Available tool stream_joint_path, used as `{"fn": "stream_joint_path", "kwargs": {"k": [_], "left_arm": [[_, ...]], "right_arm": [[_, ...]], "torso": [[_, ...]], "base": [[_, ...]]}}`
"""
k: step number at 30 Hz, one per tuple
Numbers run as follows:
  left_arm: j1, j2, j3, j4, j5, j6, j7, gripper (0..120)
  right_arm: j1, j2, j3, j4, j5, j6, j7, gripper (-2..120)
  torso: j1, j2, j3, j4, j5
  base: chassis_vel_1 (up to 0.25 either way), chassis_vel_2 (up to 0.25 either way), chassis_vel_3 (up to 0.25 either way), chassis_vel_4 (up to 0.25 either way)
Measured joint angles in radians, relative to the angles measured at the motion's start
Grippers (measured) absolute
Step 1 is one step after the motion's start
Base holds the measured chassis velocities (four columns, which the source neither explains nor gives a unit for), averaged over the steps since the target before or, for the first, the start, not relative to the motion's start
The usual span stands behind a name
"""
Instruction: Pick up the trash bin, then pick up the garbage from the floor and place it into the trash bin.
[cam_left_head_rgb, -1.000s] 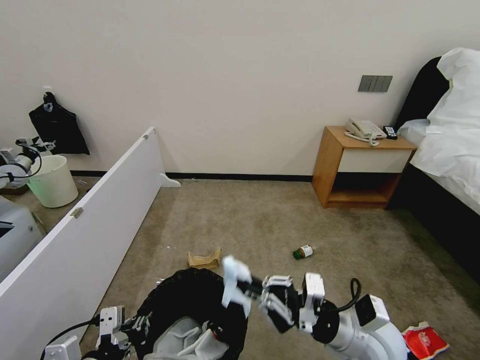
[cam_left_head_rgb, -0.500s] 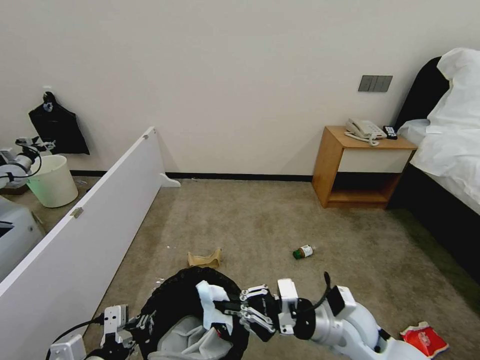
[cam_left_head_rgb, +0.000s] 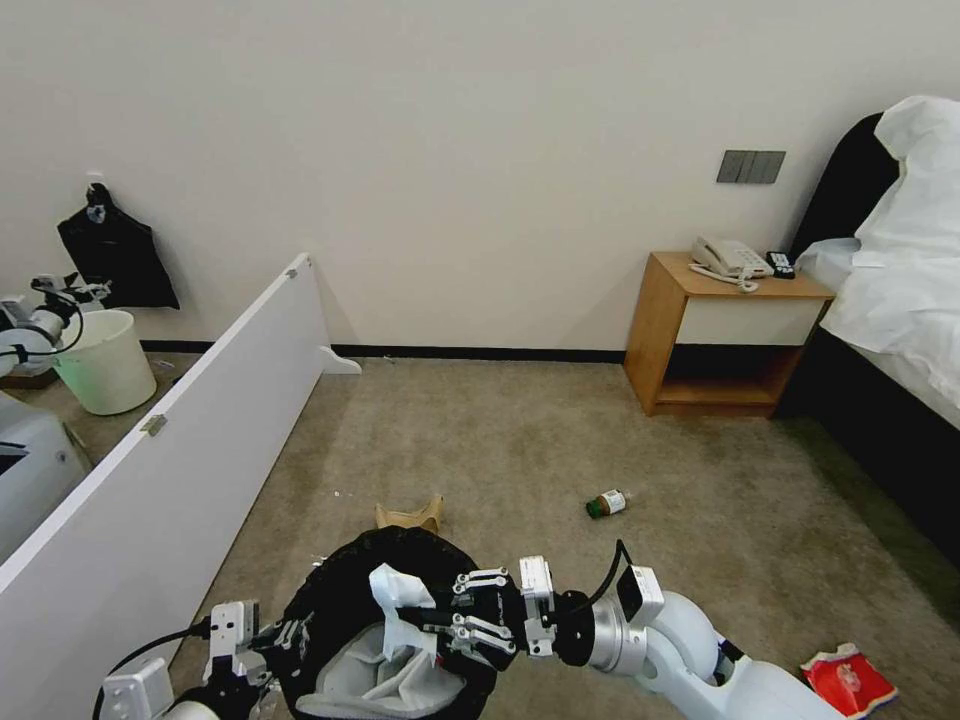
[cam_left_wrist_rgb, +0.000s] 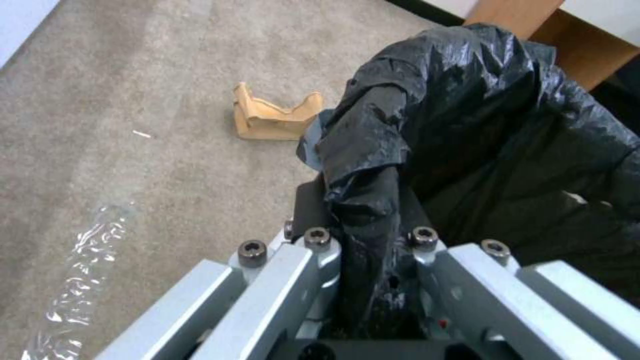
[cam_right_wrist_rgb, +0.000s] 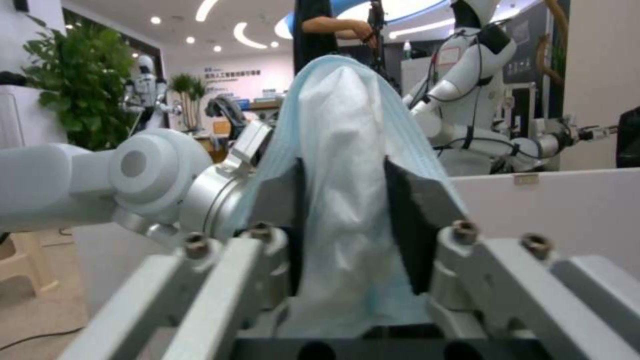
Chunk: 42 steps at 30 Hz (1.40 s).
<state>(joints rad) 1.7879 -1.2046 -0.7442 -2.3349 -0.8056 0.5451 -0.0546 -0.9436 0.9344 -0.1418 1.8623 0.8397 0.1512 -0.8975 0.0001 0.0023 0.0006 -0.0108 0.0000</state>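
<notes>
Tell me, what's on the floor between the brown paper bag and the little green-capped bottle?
Nothing: the head view shows bare carpet between the paper bag and the bottle.

no text can be read here. the red packet (cam_left_head_rgb: 848, 680) on the floor carries white print too small to make out, and blue lettering on a far wall (cam_right_wrist_rgb: 230, 75) in the right wrist view is illegible.

Even, soft indoor light

Head view bows toward its edges; faint shadows lie under the nightstand (cam_left_head_rgb: 722, 335); ceiling lamps (cam_right_wrist_rgb: 247, 35) glare brightly in the right wrist view.
</notes>
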Motion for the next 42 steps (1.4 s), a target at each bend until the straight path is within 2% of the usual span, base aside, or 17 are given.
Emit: {"fn": "stream_joint_path", "kwargs": {"k": [3, 6, 7, 9, 13, 14, 16, 18, 36, 42], "left_arm": [[-0.001, 0.002, 0.002, 0.0, -0.002, 0.0, 0.0, 4], [-0.001, 0.008, 0.002, -0.002, -0.013, 0.002, 0.0, 4], [-0.001, 0.008, 0.002, -0.002, -0.013, 0.002, 0.0, 4], [-0.001, 0.011, 0.001, -0.004, -0.019, 0.003, 0.0, 4], [0.001, 0.013, 0.001, -0.005, -0.024, 0.004, -0.001, 4], [0.001, 0.013, 0.001, -0.005, -0.025, 0.004, -0.001, 4], [0.002, 0.013, 0.002, -0.006, -0.026, 0.004, -0.001, 4], [0.003, 0.013, 0.003, -0.006, -0.027, 0.004, -0.001, 4], [0.006, 0.009, 0.003, -0.014, -0.034, 0.005, -0.002, 4], [0.002, 0.021, 0.001, -0.015, -0.038, 0.006, -0.001, 4]], "right_arm": [[0.0, 0.0, 0.001, -0.002, 0.0, 0.001, 0.0, 41], [-0.001, 0.0, 0.004, -0.005, -0.003, 0.004, 0.0, 58], [-0.001, 0.0, 0.004, -0.005, -0.003, 0.004, 0.0, 58], [-0.002, 0.0, 0.006, -0.005, -0.003, 0.005, 0.0, 70], [-0.001, -0.002, 0.008, -0.005, -0.003, 0.006, 0.0, 78], [-0.002, -0.003, 0.01, -0.005, -0.003, 0.006, 0.0, 85], [-0.003, -0.005, 0.012, -0.005, -0.003, 0.006, 0.0, 88], [-0.007, -0.008, 0.017, -0.005, -0.003, 0.006, 0.0, 98], [-0.017, -0.037, 0.053, -0.003, 0.007, 0.01, -0.012, 100], [-0.069, -0.029, 0.16, -0.004, 0.007, 0.018, -0.005, 100]], "torso": [[0.0, 0.0, 0.0, 0.0001, 0.0], [0.0, 0.0, 0.0, 0.0001, 0.0], [0.0, 0.0, 0.0, 0.0001, 0.0], [0.0, 0.0, 0.0, 0.0001, 0.0], [0.0, 0.0, 0.0, 0.0002, 0.0001], [0.0, 0.0, 0.0, 0.0002, 0.0], [0.0, 0.0, 0.0, 0.0002, 0.0], [0.0, 0.0, 0.0, 0.0001, 0.0], [0.0, 0.0, 0.0, 0.0002, 0.0], [0.0, 0.0, 0.0, 0.0005, 0.0]], "base": [[0.0, 0.0, 0.0, 0.0], [0.0, 0.0, 0.0, 0.0], [0.0, 0.0, 0.0, 0.0], [0.0, 0.0, 0.0, 0.0], [0.0, 0.0, 0.0, 0.0], [0.0, 0.0, 0.0, 0.0], [0.0, 0.0, 0.0, 0.0], [0.0, 0.0, 0.0, 0.0], [0.0, 0.0, 0.0, 0.0], [0.0, 0.0, 0.0, 0.0]]}}
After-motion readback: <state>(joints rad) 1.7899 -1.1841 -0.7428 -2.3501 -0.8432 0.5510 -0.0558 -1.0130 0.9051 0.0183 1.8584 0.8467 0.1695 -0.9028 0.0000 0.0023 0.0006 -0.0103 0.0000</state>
